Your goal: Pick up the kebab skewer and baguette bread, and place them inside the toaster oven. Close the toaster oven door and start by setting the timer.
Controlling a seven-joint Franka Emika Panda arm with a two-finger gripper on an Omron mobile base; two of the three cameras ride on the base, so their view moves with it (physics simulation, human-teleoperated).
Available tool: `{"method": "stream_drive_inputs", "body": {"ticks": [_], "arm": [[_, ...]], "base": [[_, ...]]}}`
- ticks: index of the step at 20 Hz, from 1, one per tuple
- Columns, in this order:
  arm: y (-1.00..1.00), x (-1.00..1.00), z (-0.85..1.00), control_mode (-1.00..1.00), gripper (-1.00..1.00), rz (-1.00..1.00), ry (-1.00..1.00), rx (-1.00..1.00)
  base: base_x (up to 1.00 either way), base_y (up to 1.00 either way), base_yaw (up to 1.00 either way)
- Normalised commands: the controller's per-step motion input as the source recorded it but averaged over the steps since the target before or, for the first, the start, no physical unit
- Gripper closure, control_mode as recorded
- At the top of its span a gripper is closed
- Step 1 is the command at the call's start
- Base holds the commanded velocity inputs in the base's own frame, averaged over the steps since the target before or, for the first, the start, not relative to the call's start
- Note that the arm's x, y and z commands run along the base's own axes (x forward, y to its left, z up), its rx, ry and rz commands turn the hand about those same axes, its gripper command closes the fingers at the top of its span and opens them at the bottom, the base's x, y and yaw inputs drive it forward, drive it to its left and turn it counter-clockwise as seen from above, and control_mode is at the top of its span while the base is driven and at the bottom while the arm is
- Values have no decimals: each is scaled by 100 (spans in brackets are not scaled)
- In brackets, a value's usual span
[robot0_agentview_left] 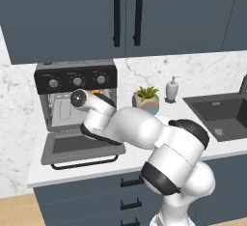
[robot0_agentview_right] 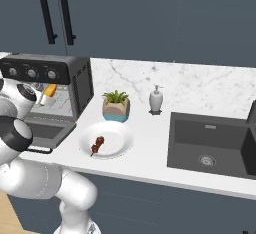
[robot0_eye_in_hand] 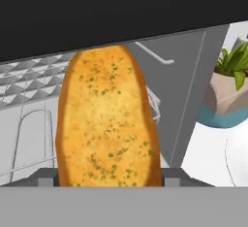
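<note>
The oven [robot0_agentview_left: 75, 102] stands on the counter [robot0_agentview_right: 150, 153], its door [robot0_agentview_left: 82, 148] dropped flat. The white arm reaches from the lower right into the oven mouth. The bread [robot0_eye_in_hand: 106, 119] stands between the claw's [robot0_eye_in_hand: 109, 178] 2 fingers, gripped, in front of the rack [robot0_eye_in_hand: 29, 124]. The skewer [robot0_agentview_right: 97, 145] lies on the plate [robot0_agentview_right: 117, 130], well apart.

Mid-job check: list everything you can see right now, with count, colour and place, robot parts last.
toaster oven: 1, dark grey, counter left
toaster oven door: 1, grey, dropped open
baguette bread: 1, golden-orange, at the oven mouth, in the end effector
kebab skewer: 1, dark red-brown, on plate
plate: 1, white, beside oven
potted plant: 1, green, behind plate
soap dispenser: 1, white, by wall
sink: 1, dark, right
end effector: 1, shut on the baguette bread
</note>
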Motion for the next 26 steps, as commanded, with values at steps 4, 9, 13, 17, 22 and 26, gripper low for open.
{"method": "stream_drive_inputs", "body": {"ticks": [4,9,13,17,22,26], "arm": [[3,34,-24,-100,100,0,0,0],[16,22,-9,-100,100,0,0,0],[17,1,2,-100,100,0,-10,-2],[5,18,14,-100,100,0,0,0],[0,27,14,-100,100,0,0,0],[0,2,-5,-100,100,0,-11,-3]], "base": [[0,0,0],[0,0,0],[0,0,0],[0,0,0],[0,0,0],[0,0,0]]}}
